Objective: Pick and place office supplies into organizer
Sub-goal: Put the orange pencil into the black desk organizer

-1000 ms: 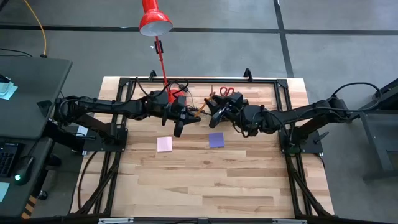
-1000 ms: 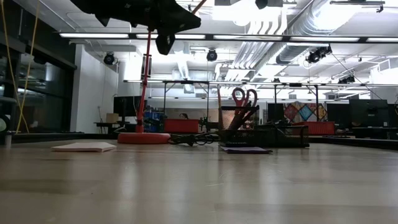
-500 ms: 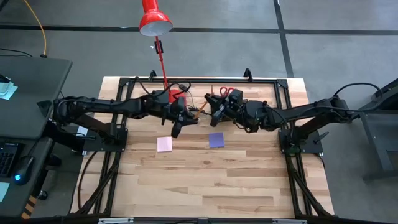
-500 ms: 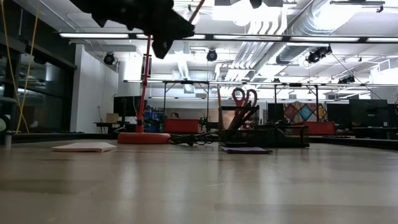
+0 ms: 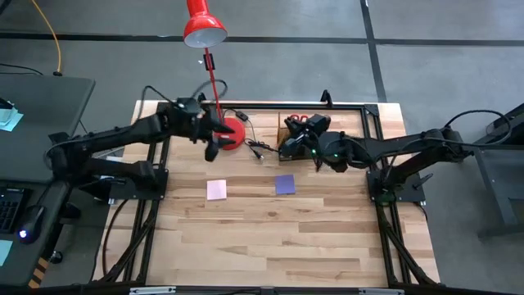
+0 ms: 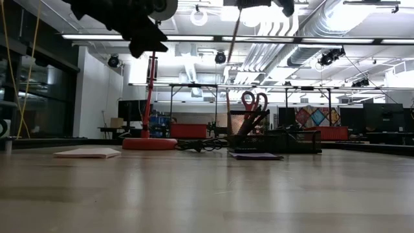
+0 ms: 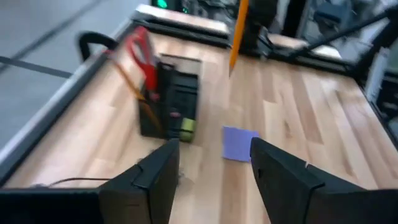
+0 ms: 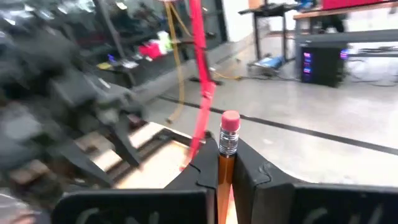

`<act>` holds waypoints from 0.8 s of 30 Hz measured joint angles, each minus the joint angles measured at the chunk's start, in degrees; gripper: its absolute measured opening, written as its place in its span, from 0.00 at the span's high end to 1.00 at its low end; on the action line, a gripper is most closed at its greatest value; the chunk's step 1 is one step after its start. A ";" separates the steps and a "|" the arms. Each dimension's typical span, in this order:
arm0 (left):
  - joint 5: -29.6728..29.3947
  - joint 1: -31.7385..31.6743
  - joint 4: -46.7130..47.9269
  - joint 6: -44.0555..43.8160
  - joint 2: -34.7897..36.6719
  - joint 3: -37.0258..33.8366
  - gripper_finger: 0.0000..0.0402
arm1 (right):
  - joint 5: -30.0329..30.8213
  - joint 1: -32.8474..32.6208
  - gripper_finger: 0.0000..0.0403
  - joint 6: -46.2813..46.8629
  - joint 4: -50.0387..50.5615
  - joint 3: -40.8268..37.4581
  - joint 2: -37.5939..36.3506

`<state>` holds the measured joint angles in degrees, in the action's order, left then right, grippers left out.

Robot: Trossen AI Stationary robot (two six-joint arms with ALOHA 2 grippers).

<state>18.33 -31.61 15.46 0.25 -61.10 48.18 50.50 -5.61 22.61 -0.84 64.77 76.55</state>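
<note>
My right gripper [image 5: 286, 147] is shut on an orange pencil [image 6: 233, 35] with a pink eraser [image 8: 229, 122]. It hangs high over the table beside the black organizer [image 5: 296, 131]. Red-handled scissors [image 7: 140, 53] stand upright in the organizer. My left gripper [image 7: 214, 149] is open with nothing between its fingers. It hovers high beside the lamp's red base [image 5: 232, 135]. A pink pad [image 5: 216, 190] and a purple pad [image 5: 284, 183] lie flat on the table's middle. My right gripper pinches the pencil between its two fingers, just below the metal band under the eraser [image 8: 226, 160]. The eraser end stands up above the fingers. The shaft [image 7: 238, 31] hangs down with its point lowest, slightly tilted and clear of the table.
The red desk lamp [image 5: 204, 29] rises from its base at the far side. A black cable [image 5: 255, 147] lies between the base and the organizer. A black frame rail [image 5: 262, 106] runs along the far edge. The near half of the table is bare wood [image 5: 278, 238].
The pencil has passed from my left gripper to my right. My left gripper let go and drew back toward the table's left and far edge, to the lamp base. My right gripper took hold and carried the pencil toward the organizer, where it now hangs nearly upright.
</note>
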 joint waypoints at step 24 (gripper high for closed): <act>-7.47 -5.88 2.21 -2.79 26.70 -9.35 0.58 | -13.41 18.44 1.00 -6.20 5.72 -0.02 7.67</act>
<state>10.86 -37.50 17.67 -2.54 -34.40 38.83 37.08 12.83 16.41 4.88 64.75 84.21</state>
